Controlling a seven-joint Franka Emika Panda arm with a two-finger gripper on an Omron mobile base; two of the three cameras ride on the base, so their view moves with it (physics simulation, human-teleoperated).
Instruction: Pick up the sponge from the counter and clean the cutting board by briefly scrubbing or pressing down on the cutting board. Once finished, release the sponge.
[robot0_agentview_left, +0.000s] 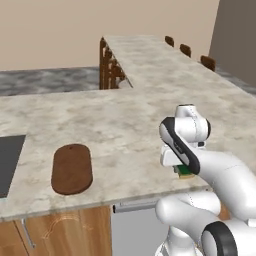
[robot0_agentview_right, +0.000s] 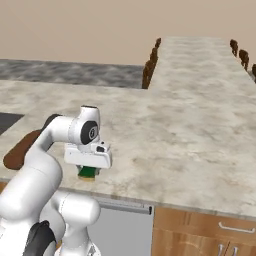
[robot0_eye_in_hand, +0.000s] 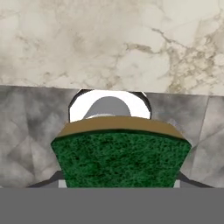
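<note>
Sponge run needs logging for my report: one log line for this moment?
phase: carry | gripper: on sponge, counter front edge | cutting board: bare, apart

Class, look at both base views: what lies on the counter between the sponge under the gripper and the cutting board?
Nothing: in the left base view only bare marbled counter runs between the sponge and the cutting board.

Cutting board (robot0_agentview_left: 72, 169) flat on counter (robot0_agentview_left: 125, 125), sponge (robot0_agentview_left: 185, 172) under arm.
</note>
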